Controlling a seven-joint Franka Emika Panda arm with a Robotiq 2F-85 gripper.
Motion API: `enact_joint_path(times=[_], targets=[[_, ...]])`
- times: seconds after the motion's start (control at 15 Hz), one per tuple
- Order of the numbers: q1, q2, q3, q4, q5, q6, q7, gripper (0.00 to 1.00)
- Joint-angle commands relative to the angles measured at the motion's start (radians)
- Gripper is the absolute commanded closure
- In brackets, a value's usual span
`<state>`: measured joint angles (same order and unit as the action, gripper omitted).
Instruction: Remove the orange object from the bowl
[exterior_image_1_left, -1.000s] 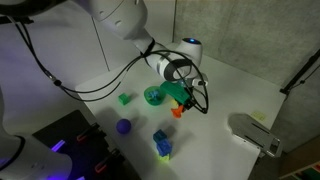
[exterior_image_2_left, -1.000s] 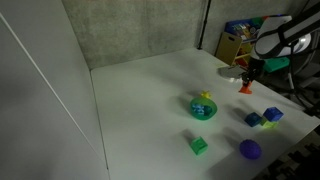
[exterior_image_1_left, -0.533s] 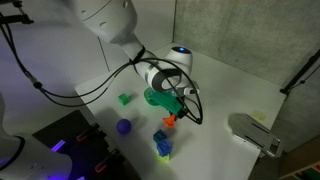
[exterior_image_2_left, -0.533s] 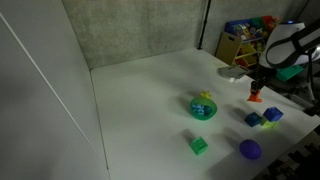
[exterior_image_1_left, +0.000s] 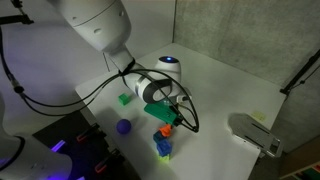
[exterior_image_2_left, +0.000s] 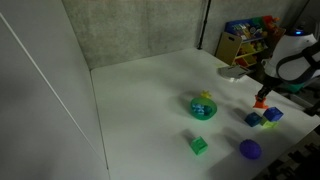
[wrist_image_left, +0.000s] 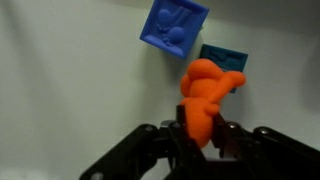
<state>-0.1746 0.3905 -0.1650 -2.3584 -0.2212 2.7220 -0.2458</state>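
Item: small orange-red chunky toy piece (wrist_image_left: 205, 98), pinched tight in my end effector (wrist_image_left: 200, 138), well apart from the round teal-green bowl (exterior_image_2_left: 198, 112). Risk: blue square block (wrist_image_left: 173, 27) at 11 o'clock; released here, I judge the piece strikes it and rolls.

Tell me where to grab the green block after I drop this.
Once the gripper releases the orange object, come from straight above and close on two opposite side faces of the green block. It appears flat on the table, clear of the bowl, sides exposed.
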Motion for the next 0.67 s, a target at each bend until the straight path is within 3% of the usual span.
enact_joint_path(times=[0.0, 0.27, 0.6], targets=[[0.017, -0.033, -0.031, -0.073, -0.063, 0.094, 0.014, 0.92], [0.036, -0.009, -0.035, -0.091, -0.072, 0.169, 0.028, 0.92], [0.107, 0.053, -0.06, -0.044, -0.077, 0.222, 0.084, 0.92]])
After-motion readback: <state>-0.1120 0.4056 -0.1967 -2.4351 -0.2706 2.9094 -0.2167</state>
